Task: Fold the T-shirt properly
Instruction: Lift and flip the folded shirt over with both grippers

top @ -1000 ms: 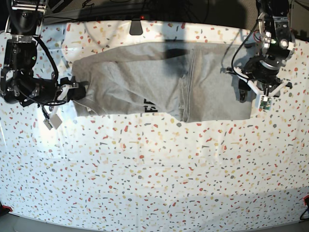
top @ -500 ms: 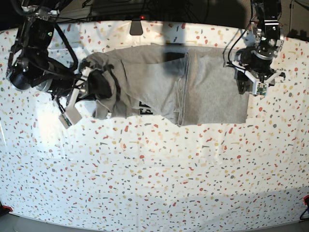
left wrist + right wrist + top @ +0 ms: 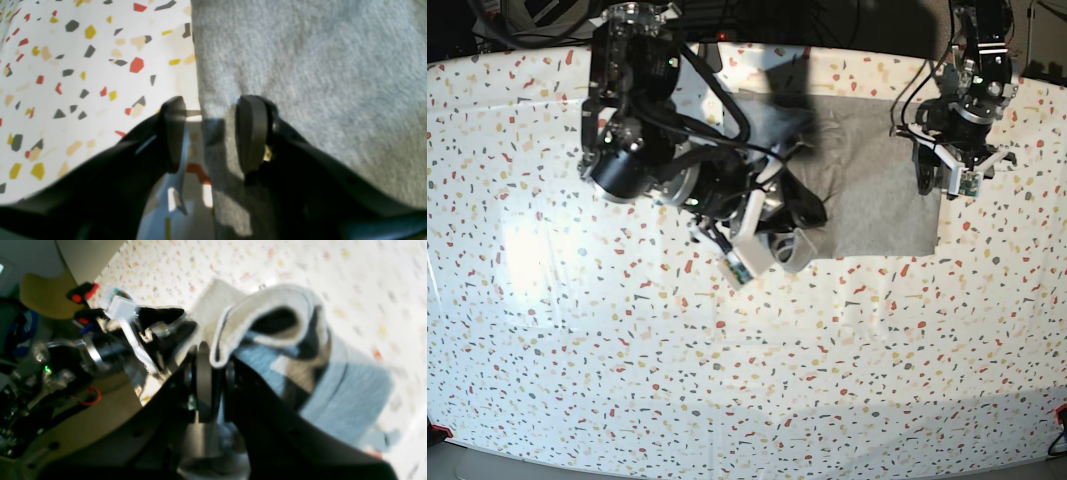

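The grey T-shirt (image 3: 877,190) lies at the far right of the table, its left part lifted and carried over the rest. My right gripper (image 3: 792,228) is shut on a bunched fold of the T-shirt (image 3: 267,306), and the cloth curls over the closed fingers (image 3: 203,383). My left gripper (image 3: 952,170) stands open at the shirt's right edge. In the left wrist view one finger (image 3: 173,130) is over the bare table and the other finger (image 3: 252,133) is over the grey cloth (image 3: 317,66); nothing is pinched between them.
The speckled white table (image 3: 727,380) spreads wide in front of and to the left of the shirt. My right arm's body (image 3: 642,140) reaches across the table's back middle. A dark back edge runs behind the shirt.
My right gripper has swept from the far left to the table's middle, dragging the shirt's left end up and over the rest. The left gripper has come down and shifted a little sideways.
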Controlling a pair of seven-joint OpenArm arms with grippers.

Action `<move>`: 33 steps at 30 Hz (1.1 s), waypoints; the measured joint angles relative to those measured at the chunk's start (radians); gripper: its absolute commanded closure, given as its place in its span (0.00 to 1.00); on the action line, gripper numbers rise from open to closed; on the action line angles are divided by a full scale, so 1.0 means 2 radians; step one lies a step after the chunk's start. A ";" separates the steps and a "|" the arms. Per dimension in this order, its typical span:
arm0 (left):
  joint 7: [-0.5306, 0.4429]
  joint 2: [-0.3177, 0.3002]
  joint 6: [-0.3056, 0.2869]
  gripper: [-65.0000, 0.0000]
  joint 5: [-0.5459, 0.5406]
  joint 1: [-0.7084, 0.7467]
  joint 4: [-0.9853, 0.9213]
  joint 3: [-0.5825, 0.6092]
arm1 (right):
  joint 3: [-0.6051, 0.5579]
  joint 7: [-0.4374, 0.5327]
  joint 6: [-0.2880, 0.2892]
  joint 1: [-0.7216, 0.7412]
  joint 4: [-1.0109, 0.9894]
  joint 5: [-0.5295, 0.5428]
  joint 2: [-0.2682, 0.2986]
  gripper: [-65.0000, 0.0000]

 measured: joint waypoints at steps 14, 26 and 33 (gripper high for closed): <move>0.002 0.003 -0.044 0.59 -0.052 0.009 -0.002 0.038 | -0.123 0.100 -0.027 0.027 -0.096 -0.063 0.003 1.00; 0.017 0.004 -0.049 0.59 -0.085 0.008 0.005 0.073 | -0.169 0.120 -0.035 0.047 -0.125 -0.063 0.003 1.00; 0.110 0.008 -0.064 0.59 -0.077 0.043 0.098 0.007 | -0.170 0.121 -0.035 0.047 -0.125 -0.037 0.002 1.00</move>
